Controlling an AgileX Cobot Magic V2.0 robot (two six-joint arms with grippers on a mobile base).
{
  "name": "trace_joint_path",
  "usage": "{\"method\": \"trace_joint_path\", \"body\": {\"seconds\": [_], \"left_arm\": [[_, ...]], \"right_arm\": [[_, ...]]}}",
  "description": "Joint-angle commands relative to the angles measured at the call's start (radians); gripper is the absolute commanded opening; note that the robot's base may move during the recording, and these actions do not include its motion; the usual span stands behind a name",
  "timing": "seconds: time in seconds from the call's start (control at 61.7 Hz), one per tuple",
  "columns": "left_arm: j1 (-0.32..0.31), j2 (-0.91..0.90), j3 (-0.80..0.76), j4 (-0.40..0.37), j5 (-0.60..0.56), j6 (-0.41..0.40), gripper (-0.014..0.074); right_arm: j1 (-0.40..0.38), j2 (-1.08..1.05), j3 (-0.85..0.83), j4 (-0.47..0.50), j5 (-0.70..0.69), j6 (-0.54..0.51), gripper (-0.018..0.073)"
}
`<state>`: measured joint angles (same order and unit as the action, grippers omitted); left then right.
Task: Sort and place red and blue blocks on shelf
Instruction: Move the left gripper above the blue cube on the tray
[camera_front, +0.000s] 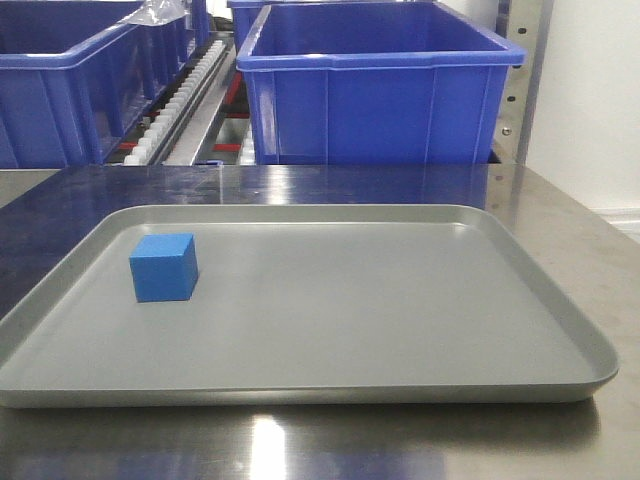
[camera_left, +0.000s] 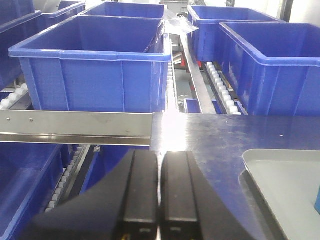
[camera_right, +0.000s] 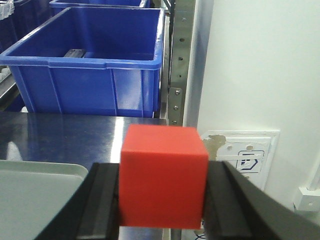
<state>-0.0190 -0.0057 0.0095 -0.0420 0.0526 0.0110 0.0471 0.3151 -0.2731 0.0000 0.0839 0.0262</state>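
the small matte red cube (camera_right: 163, 172) sat clamped in the right pincer (camera_right: 162, 202), level over the edge of the steel table (camera_right: 75, 135); the left pincer (camera_left: 160, 187) hovered closed, empty.

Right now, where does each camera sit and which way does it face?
Front camera: low, facing the tray, blue block and bins; no robot shows.
Left wrist: behind the shut left gripper, facing bins and shelf rail.
Right wrist: behind the right gripper clamping the red block, facing a bin and wall.
All three catch the tray.
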Motion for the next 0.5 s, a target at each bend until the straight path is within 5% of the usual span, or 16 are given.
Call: {"method": "trace_joint_path", "body": {"seconds": [0.0,0.486], "left_arm": [[-0.003,-0.013,0.021,-0.001,-0.089,-0.004,0.0122],[-0.003,0.018,-0.01,0.015,0.038,-0.004,0.0122]], "right_arm": [[-0.007,0.004,-0.029,-0.006,-0.084,0.0,0.0046],[-0.007,0.004,-0.029,-0.006,-0.084,0.0,0.0046]]}}
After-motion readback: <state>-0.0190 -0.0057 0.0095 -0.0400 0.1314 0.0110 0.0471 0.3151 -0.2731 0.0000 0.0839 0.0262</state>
